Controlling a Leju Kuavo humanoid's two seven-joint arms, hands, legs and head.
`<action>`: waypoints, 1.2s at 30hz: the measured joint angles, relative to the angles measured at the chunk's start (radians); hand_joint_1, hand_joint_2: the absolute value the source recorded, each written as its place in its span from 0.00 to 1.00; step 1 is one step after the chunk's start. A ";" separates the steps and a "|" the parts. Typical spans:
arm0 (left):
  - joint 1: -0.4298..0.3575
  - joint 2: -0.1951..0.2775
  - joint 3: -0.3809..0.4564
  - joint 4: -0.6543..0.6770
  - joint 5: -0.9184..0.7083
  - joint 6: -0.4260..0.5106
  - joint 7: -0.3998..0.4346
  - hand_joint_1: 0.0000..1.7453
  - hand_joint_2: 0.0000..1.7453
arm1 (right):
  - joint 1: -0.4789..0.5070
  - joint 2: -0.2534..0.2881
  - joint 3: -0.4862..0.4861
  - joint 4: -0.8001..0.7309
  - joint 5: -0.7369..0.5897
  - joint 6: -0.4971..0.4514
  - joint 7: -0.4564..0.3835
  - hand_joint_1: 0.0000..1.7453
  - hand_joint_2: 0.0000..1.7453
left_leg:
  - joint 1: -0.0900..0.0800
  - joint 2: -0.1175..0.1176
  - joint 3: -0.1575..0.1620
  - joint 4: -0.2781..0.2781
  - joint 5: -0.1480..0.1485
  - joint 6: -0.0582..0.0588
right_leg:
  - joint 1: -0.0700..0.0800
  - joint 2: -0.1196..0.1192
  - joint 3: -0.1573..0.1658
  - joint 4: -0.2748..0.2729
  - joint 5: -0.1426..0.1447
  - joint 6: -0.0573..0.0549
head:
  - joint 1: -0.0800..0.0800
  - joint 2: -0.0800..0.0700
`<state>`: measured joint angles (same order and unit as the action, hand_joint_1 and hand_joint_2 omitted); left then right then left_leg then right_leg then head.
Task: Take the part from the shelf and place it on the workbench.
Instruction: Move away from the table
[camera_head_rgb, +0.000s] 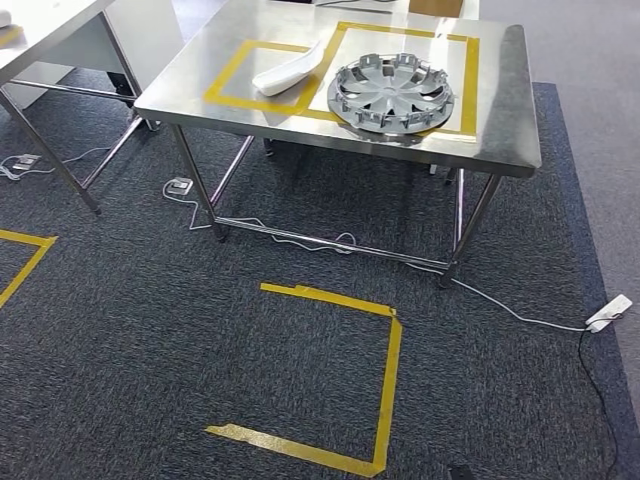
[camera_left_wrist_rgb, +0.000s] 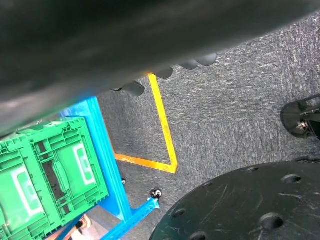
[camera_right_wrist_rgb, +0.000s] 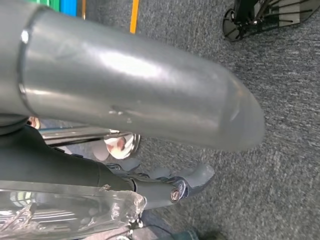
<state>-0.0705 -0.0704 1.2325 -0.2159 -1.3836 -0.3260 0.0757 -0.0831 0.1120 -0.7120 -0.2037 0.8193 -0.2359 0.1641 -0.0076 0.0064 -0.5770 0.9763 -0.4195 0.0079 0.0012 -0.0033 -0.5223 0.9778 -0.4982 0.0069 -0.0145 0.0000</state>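
I judge this to be the carry-over step: I stand facing the desk (camera_head_rgb: 498, 110), well apart from it, with the taped floor square (camera_head_rgb: 389, 380) between us. A white part (camera_head_rgb: 287, 72) lies on the desk in the left yellow frame, its tip crossing the tape towards the hubcap (camera_head_rgb: 392, 95) in the right frame.

At my right hand (camera_right_wrist_rgb: 158, 185) something clear and glossy (camera_right_wrist_rgb: 68, 212) lies against the fingers. It may be a part I carry, but I cannot tell, nor whether that hand grasps or hangs loose. My left hand (camera_left_wrist_rgb: 164, 73) shows curled dark fingertips above the carpet, and I cannot tell its hold either. The blue shelf (camera_left_wrist_rgb: 105, 155) with its green crate (camera_left_wrist_rgb: 56, 175) is near that side.

Next I should step into the floor square and square up to the desk's near edge. The carpet ahead looks open. A cable (camera_head_rgb: 498, 305) runs under the desk to a power strip (camera_head_rgb: 608, 312) on the right, and a second desk (camera_head_rgb: 45, 25) stands to the left.
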 joint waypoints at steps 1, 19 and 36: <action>0.000 0.000 0.000 0.000 0.000 0.000 0.000 0.00 0.00 | 0.000 0.001 0.002 0.000 0.003 -0.003 -0.001 0.00 0.00 | 0.000 0.000 0.000 0.000 0.000 0.000 | 0.000 0.000 0.000 0.000 0.000 0.000 | 0.000 0.000; 0.000 -0.003 0.000 0.000 0.000 0.003 0.001 0.00 0.00 | 0.000 0.009 0.018 0.000 0.011 -0.020 -0.008 0.00 0.00 | 0.000 0.000 0.000 0.000 0.000 0.000 | 0.000 0.000 0.000 0.000 0.000 0.000 | 0.000 0.000; 0.001 -0.006 0.001 0.000 0.000 0.006 0.002 0.00 0.00 | 0.004 0.011 0.043 0.000 0.078 -0.074 0.021 0.00 0.00 | 0.005 0.004 -0.018 -0.011 0.020 0.037 | -0.008 0.002 -0.082 0.198 -0.138 0.038 | 0.003 0.000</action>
<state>-0.0696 -0.0760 1.2332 -0.2159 -1.3840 -0.3201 0.0782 -0.0789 0.1233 -0.6693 -0.2036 0.8969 -0.3099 0.1848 -0.0023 0.0100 -0.5949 0.9648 -0.3995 0.0449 -0.0072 -0.0015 -0.6041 1.1761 -0.6364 0.0445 -0.0118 0.0000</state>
